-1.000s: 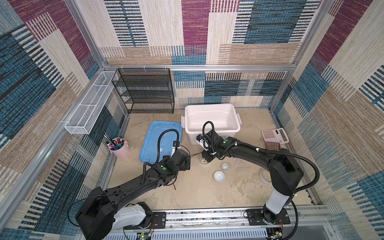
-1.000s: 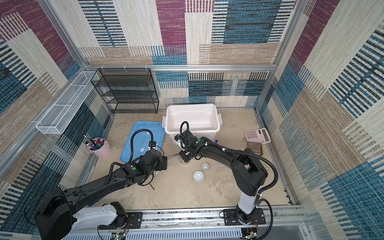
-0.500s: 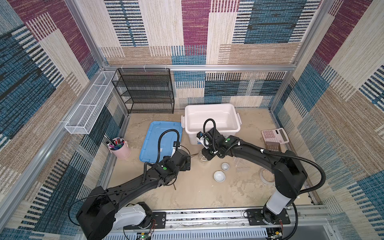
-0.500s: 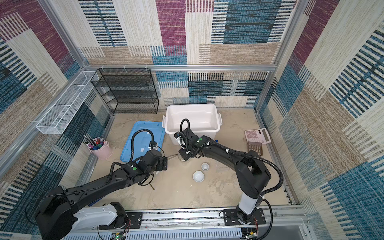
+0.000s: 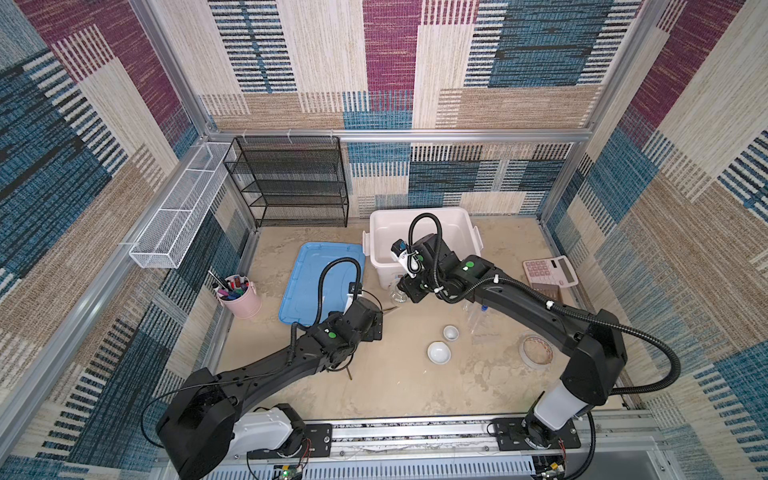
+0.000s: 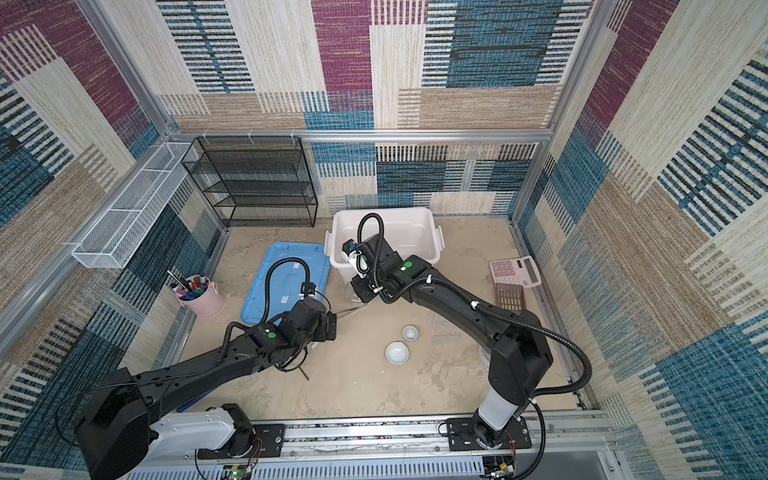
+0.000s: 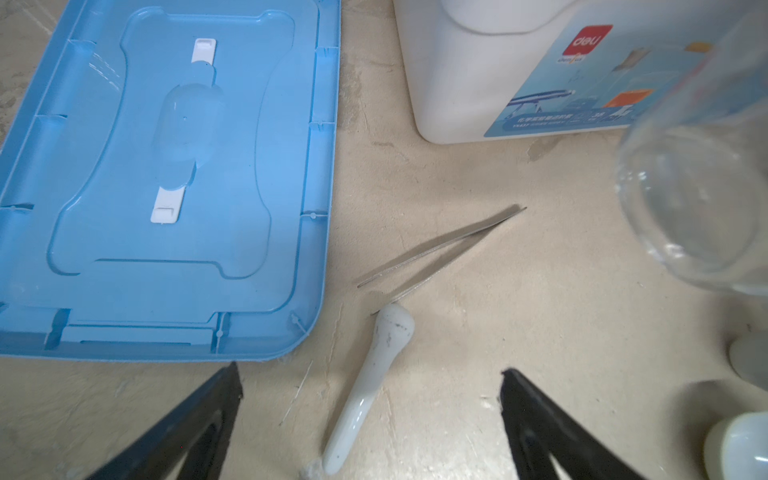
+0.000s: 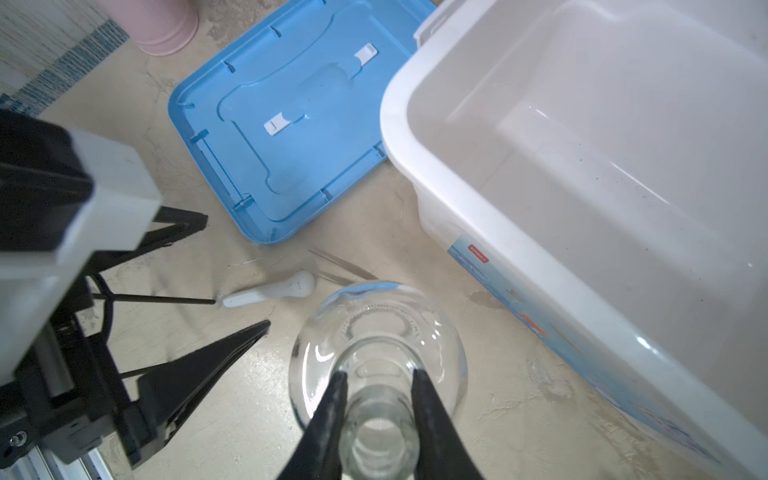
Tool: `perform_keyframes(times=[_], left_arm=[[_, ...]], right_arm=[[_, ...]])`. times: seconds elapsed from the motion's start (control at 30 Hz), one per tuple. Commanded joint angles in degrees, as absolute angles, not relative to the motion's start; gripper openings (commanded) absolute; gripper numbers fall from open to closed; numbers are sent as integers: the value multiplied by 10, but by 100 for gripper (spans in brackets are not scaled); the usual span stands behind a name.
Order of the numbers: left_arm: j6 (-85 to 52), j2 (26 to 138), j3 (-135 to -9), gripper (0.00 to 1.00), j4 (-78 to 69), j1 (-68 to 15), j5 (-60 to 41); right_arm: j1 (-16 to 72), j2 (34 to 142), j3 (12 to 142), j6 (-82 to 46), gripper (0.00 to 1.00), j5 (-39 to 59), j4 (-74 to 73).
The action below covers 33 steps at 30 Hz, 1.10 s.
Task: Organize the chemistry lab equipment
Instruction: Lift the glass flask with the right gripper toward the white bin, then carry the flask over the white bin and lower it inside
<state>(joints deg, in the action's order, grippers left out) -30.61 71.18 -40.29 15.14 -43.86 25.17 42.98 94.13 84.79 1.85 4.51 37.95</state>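
At 7 o'clock of the bin [image 5: 457, 232], flask [image 8: 374, 316] is pinched by right gripper [image 8: 379, 374], left gripper [image 7: 370, 369] spread empty; lift-in looks needed next.

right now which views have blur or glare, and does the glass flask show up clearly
Left wrist view: pestle and tweezers fairly sharp, glass flask soft, close to the lens. Right wrist view: the flask's neck blurs near the lens, white bin bright and low in contrast. In both top views: even light, flask barely shows.
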Motion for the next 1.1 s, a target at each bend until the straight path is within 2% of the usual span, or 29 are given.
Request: perform_keyframes(times=[0.0,0.27,0.5,0.83,1.07], left_arm=[[-308,714,-406,99,138,-438,253],[-308,715,-405,99,138,-438,250],[-314,712,-396,99,128,-438,250],[-311,731,-405,99,128,-438,241],[-311,735,-406,99,125,-438,238]], right_arm=[[428,929,874,31,20,35,375],[400,951,956,52,21,9,393],[336,962,998,80,22,-27,388],[236,1018,1011,93,23,-77,391],[217,1072,1030,89,23,-83,401]])
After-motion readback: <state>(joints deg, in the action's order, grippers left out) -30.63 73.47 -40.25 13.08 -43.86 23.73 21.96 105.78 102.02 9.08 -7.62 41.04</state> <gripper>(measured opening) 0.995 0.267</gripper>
